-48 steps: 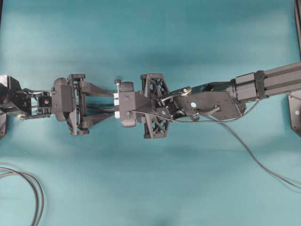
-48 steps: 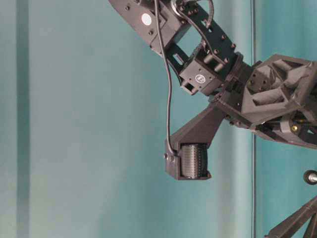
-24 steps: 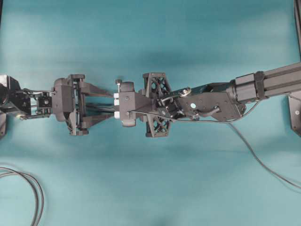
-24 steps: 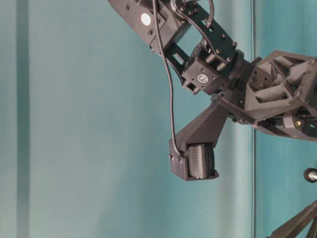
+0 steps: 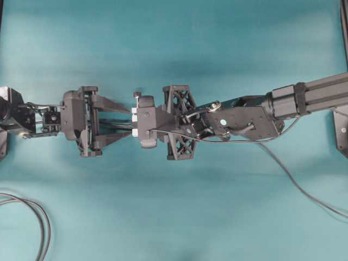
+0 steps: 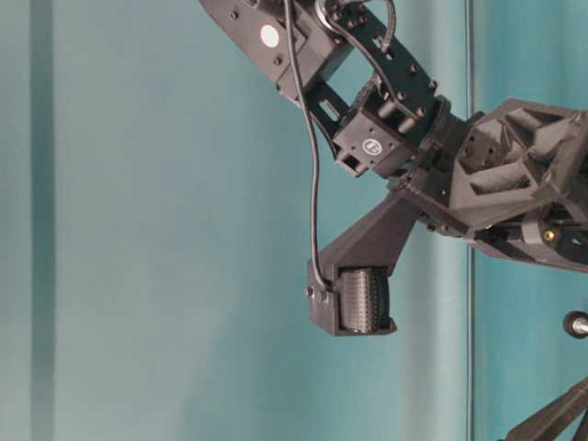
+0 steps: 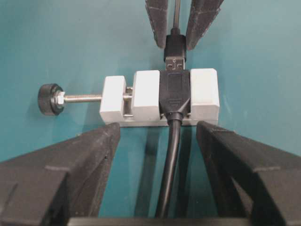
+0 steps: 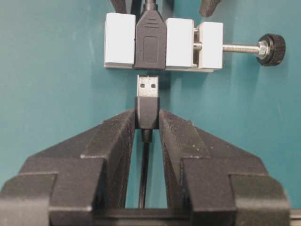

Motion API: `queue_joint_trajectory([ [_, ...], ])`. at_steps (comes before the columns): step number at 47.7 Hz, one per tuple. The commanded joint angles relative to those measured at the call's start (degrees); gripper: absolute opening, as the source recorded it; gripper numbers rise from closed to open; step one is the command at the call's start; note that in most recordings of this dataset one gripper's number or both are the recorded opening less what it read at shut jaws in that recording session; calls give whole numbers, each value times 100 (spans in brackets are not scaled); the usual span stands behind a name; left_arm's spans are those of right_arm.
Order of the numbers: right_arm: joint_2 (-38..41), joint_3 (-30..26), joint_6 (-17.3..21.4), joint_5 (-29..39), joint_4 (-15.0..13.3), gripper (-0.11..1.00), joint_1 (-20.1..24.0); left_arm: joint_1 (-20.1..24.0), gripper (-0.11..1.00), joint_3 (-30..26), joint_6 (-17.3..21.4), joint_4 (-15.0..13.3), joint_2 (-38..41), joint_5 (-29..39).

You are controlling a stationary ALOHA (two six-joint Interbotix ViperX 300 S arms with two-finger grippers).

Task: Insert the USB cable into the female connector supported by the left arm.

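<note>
R gripper [image 8: 147, 123] clamps USB cable [image 8: 147, 89] plug, mid-frame, just short of female connector [image 8: 150, 44]; L gripper [image 7: 157, 141] spread wide. Keep plug square w/ socket, push slow.

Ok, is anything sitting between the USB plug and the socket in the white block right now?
Nothing visible. In the right wrist view the USB cable, held in the right pincer, has its metal plug just short of the female connector, with only bare teal table showing in the gap. The plug looks lined up with the socket.
</note>
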Motion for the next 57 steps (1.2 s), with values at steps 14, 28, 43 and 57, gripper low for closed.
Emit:
queue_joint_trajectory([
  [14, -308, -193, -26, 18, -255, 21, -9, -9, 75, -62, 53, 9, -123, -18],
  [28, -272, -211, -26, -88, -255, 21, 0, 9, 76, -79, 70, 9, -123, -18],
  [43, -264, -237, -9, -88, -255, 21, 26, 18, 75, -105, 88, 9, -141, 35],
  [57, -264, -325, -9, 53, -255, 21, 62, 18, 75, -114, 105, 9, -308, 589],
])
